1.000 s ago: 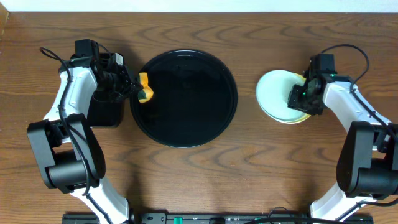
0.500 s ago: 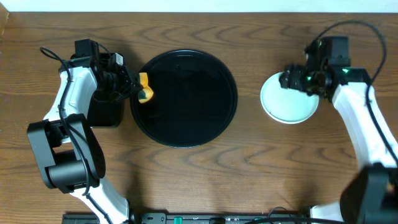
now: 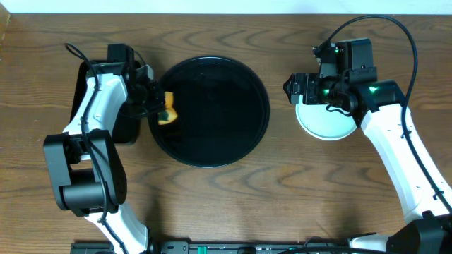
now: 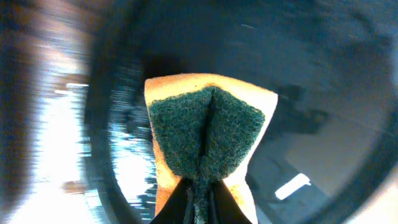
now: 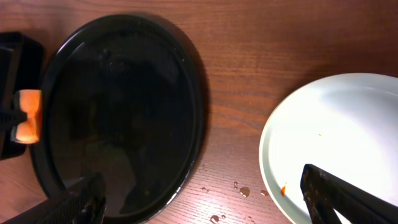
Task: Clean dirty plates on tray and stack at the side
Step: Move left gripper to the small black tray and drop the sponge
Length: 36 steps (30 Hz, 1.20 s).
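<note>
Seemingly near done: tray mid-frame holds no plates. Plates sit stacked at right on desk, count unclear from above, w/ an orange speck on top. Right hand is spread wide, empty; left hand is clamped on sponge.

Under me: brown wood-grain tabletop, dark swirling grain, evenly lit. Pale white strip runs along its far edge; wall or floor, I can't tell. A few small clear water drops sit on the wood.
</note>
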Each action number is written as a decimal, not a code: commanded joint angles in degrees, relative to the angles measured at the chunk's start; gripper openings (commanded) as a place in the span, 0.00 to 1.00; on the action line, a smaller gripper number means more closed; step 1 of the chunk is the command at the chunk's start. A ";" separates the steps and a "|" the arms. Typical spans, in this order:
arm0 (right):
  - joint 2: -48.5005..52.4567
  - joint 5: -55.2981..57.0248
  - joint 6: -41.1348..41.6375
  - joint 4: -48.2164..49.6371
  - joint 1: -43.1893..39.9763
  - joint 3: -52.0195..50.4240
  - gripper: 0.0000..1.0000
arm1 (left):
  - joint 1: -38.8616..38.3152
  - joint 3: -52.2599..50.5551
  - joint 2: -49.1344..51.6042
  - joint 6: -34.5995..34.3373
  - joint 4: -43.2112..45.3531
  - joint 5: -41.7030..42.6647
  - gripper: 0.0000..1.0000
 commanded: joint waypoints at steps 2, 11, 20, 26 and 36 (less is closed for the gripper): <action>0.26 0.44 -0.15 0.02 0.48 0.15 0.98 | 2.16 4.46 -4.37 -0.28 -0.61 -13.38 0.08; 0.28 0.42 -0.15 -0.07 0.57 0.15 0.98 | 5.44 5.97 -7.65 0.17 1.36 -30.71 0.07; 0.28 0.42 -0.20 -1.18 0.57 0.15 0.98 | 6.36 5.68 -3.23 0.13 2.69 -30.73 0.52; 0.28 0.42 -0.96 -1.66 0.57 0.15 0.98 | 6.51 6.12 -3.63 0.07 2.58 -30.36 0.71; -2.19 0.42 -1.01 -1.81 0.57 0.17 0.96 | 6.38 7.74 -14.84 -0.35 -5.73 -17.49 0.74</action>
